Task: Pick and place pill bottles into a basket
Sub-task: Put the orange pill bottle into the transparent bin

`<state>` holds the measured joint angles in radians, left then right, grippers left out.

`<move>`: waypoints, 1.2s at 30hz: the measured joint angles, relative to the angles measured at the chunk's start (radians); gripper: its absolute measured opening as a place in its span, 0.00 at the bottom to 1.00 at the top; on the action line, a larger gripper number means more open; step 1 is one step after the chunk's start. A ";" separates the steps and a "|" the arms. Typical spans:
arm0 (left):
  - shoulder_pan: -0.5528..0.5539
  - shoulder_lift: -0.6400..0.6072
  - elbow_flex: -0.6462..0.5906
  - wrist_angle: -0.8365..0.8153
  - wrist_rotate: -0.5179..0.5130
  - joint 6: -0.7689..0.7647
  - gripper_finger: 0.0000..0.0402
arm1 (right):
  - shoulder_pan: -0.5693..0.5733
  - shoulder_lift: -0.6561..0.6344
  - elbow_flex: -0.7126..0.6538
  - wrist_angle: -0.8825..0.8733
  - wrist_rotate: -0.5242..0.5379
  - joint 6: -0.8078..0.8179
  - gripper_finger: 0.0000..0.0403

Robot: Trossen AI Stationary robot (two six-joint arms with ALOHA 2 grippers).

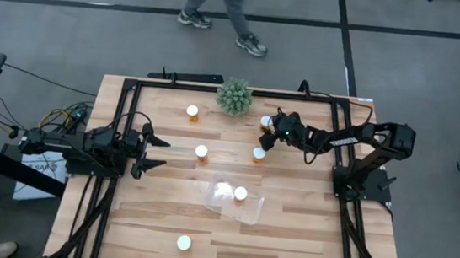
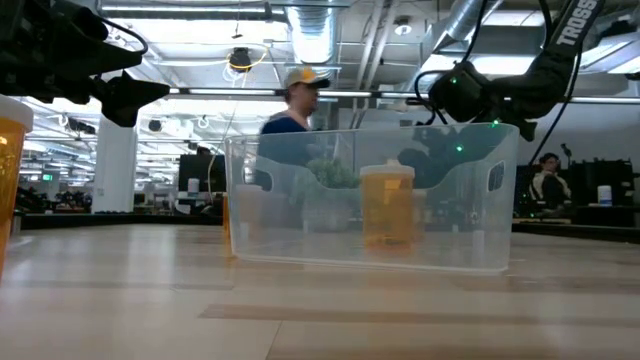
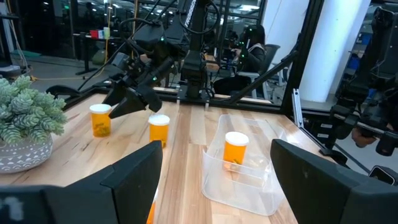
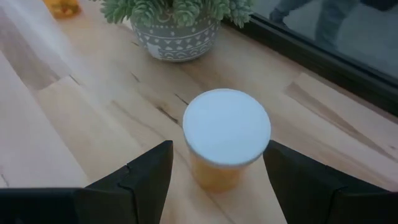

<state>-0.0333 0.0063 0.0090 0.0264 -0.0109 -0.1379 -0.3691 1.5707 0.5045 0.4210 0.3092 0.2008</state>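
Six orange pill bottles with white caps show in the high view. One (image 1: 241,194) stands inside the clear basket (image 1: 249,211), also in the low view (image 2: 387,205). Others stand on the table at the far left (image 1: 192,111), centre (image 1: 201,152), centre right (image 1: 259,154) and near edge (image 1: 183,243). My right gripper (image 1: 268,134) is open, its fingers on either side of the sixth bottle (image 4: 227,134), apart from it, by the plant. My left gripper (image 1: 155,153) is open and empty at the table's left.
A spiky green plant in a patterned pot (image 1: 234,96) stands at the far edge, just beyond the right gripper's bottle. A black metal frame (image 1: 121,118) borders the table. A person (image 1: 221,5) walks on the floor beyond the far edge.
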 joint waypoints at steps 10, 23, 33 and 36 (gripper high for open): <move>0.000 0.000 0.000 0.000 0.000 0.002 0.72 | -0.015 0.000 0.000 0.038 -0.050 -0.043 0.60; 0.000 0.000 0.000 0.000 0.000 0.002 0.72 | -0.061 0.000 0.000 0.040 -0.152 -0.044 0.49; 0.000 0.000 0.000 0.000 0.000 0.000 0.72 | -0.061 0.000 0.000 0.080 -0.155 -0.045 0.41; 0.000 0.000 0.000 0.000 0.000 0.003 0.72 | -0.061 0.000 0.000 0.082 -0.155 -0.045 0.41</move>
<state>-0.0330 0.0064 0.0092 0.0261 -0.0105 -0.1354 -0.4301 1.5707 0.5041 0.5035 0.1539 0.1562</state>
